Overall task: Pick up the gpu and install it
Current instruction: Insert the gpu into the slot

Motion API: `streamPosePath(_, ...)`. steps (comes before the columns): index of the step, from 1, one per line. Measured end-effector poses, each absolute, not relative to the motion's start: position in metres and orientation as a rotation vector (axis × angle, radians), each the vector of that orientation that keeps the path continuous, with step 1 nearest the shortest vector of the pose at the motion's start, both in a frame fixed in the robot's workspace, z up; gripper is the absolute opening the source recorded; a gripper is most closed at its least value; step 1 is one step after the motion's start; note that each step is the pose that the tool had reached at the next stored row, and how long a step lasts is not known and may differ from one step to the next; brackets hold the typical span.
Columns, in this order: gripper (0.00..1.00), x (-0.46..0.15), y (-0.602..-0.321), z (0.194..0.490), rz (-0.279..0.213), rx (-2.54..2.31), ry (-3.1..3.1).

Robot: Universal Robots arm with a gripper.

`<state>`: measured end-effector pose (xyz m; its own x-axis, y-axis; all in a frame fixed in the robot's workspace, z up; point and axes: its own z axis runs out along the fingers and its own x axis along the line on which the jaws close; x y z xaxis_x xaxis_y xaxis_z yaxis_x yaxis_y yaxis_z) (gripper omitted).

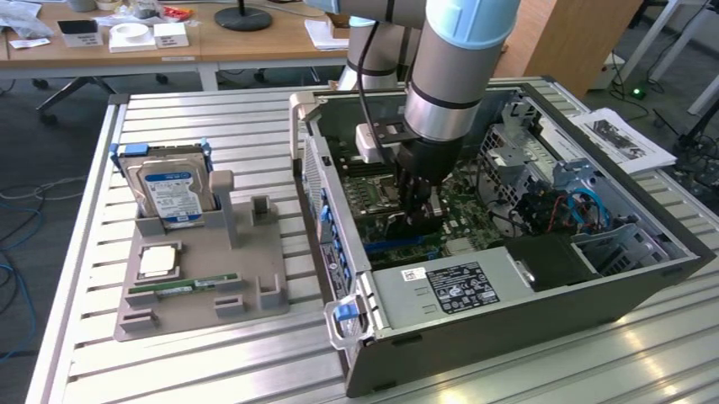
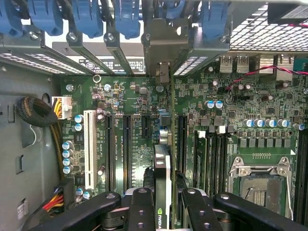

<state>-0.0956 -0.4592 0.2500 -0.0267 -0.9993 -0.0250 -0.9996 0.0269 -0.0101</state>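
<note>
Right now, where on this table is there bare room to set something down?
Bare slats lie on the table on the near side of the grey parts tray, and on the far side of the hard drive. It is crowded inside the computer case, where the hand holds the gpu.

Wooden desks [image 1: 249, 47] behind; grey floor [image 1: 50, 143]; slatted metal table [image 1: 214, 126].

- Robotics lab, folks: robot arm [image 1: 460, 76] at top centre over a slatted metal bench [image 1: 225, 362].
- Open computer case [image 1: 506, 332] at right.
- Cluttered wooden desks [image 1: 242, 44] upper left, loose cables [image 1: 13, 244] far left.
</note>
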Motion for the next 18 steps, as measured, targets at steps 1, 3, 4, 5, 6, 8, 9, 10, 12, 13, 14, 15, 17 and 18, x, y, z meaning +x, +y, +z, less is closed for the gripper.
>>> streamPosePath(1, 0.27, -0.0956, -0.4592, 0.2500, 0.016, -2.174, 2.233)
streamPosePath(3, 0.27, -0.0956, -0.4591, 0.2499, 0.016, -2.174, 2.233)
streamPosePath(4, 0.27, -0.0956, -0.4591, 0.2499, 0.016, -2.174, 2.233)
streamPosePath(5, 0.27, -0.0956, -0.4591, 0.2499, 0.016, -2.174, 2.233)
streamPosePath(6, 0.27, -0.0956, -0.4591, 0.2499, 0.016, -2.174, 2.233)
streamPosePath(8, 0.27, -0.0956, -0.4591, 0.2499, 0.016, -2.174, 2.233)
streamPosePath(9, 0.27, -0.0956, -0.4591, 0.2499, 0.016, -2.174, 2.233)
streamPosePath(10, 0.27, -0.0956, -0.4591, 0.2499, 0.016, -2.174, 2.233)
streamPosePath(12, 0.27, -0.0956, -0.4591, 0.2499, 0.016, -2.174, 2.233)
streamPosePath(13, 0.27, -0.0956, -0.4591, 0.2499, 0.016, -2.173, 2.234)
streamPosePath(14, 0.27, -0.0956, -0.4591, 0.2499, 0.016, -2.171, 2.236)
streamPosePath(15, 0.27, -0.0956, -0.4591, 0.2499, 0.016, -2.169, 2.238)
streamPosePath(17, 0.27, -0.0956, -0.4591, 0.2499, 0.016, -2.164, 2.242)
streamPosePath(18, 0.27, -0.0956, -0.4591, 0.2499, 0.016, -2.162, 2.244)
